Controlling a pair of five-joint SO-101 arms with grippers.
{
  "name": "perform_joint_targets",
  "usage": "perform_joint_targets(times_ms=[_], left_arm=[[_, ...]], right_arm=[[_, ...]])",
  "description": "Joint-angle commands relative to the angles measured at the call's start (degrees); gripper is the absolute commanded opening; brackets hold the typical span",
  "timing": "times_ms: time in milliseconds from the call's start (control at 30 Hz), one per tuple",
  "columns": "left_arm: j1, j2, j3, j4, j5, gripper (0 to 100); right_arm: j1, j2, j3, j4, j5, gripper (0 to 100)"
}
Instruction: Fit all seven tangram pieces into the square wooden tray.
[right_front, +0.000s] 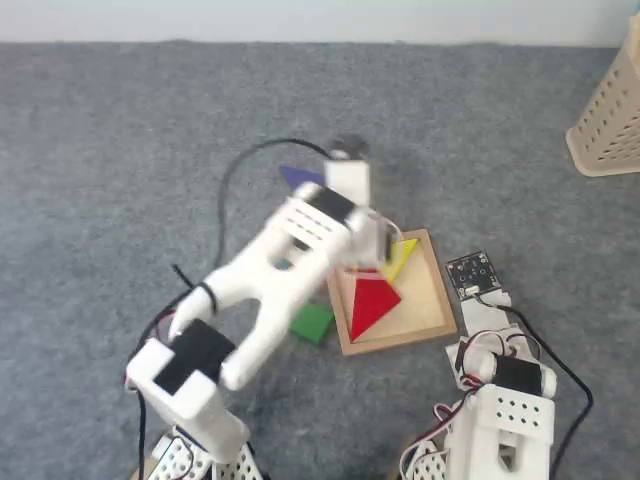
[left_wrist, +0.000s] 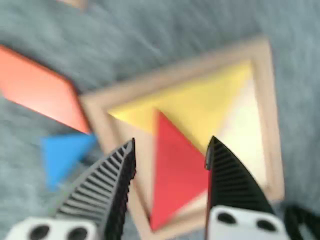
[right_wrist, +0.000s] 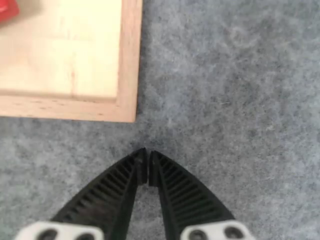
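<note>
- Left gripper (left_wrist: 171, 141) hangs wide open and empty over the square wooden tray (left_wrist: 170, 75), which holds a red triangle (left_wrist: 175, 170) and a yellow triangle (left_wrist: 200, 100).
- Right gripper (right_wrist: 145, 152), jaws closed on nothing, sits over the carpet (right_wrist: 225, 75) beside the tray's corner.

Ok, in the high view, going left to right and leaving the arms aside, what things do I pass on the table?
Green square block → red triangular piece → beige slotted basket

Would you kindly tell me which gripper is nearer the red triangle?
Left. The left gripper hangs open over the red triangle; the right gripper sits shut outside the tray.
</note>
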Motion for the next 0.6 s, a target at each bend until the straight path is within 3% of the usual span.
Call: perform_joint_targets(times_ms=[0, 367, 567], left_arm=[[-12.8, -1.1, -4.2, -0.7, -0.8, 22], [-49.2, -2.9, -10.3, -1.7, -19.5, 21], [-55.1, -19.0, 2.3, -3.7, -26.3, 21]], right_arm=[[-0.6, -1.1, -0.4, -1.3, 0.7, 1.6], [-0.6, -1.1, -0.4, -1.3, 0.7, 1.6], [-0.6, -1.1, -0.4, -1.3, 0.6, 1.6]])
